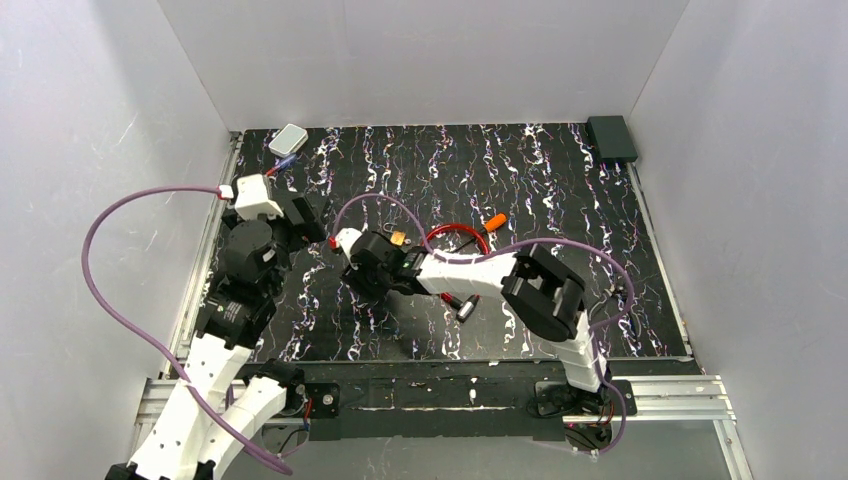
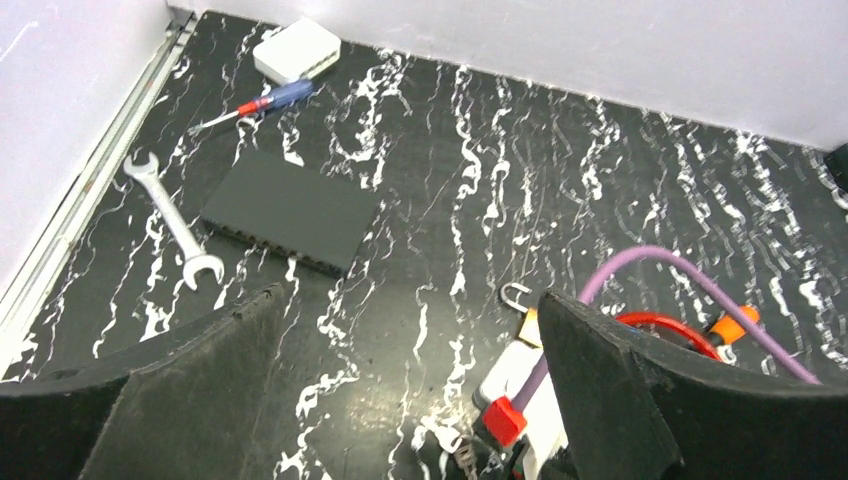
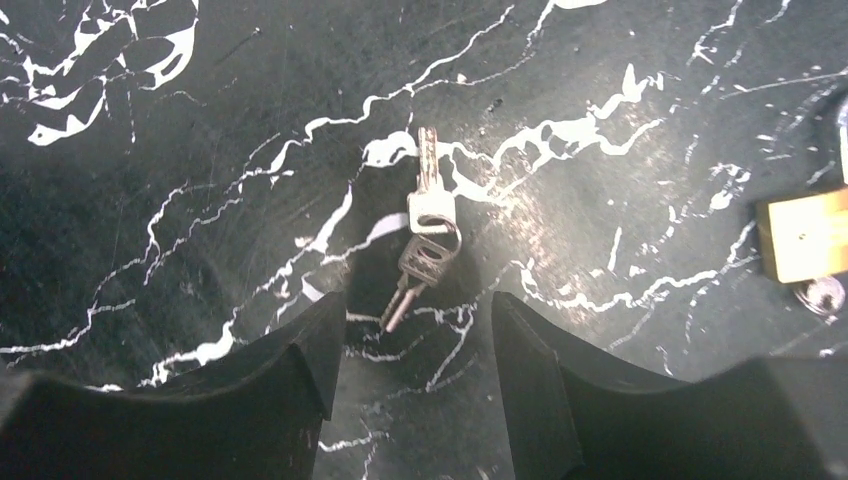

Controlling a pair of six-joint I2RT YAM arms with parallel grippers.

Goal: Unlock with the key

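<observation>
Hovering the right tool (image 3: pixel 418 312) over the keys (image 3: pixel 432 215), fingers apart and gripping nothing. Lying flat on the desk (image 3: pixel 200 150), left of its middle, well clear of every edge. Waiting undone: lifting a key, inserting it into the padlock (image 3: pixel 800 235) nearby, turning. Holding the left tool (image 2: pixel 415 335) apart too, toward the left edge. Leaving bare desk around the keys, crowding only beside the padlock and red cable (image 2: pixel 655 321).

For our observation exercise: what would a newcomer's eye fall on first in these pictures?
A pair of silver keys on a ring lies on the black marbled table, ahead of the open right gripper. A brass padlock sits at the right edge of that wrist view. From above, a red loop stands out mid-table.
</observation>
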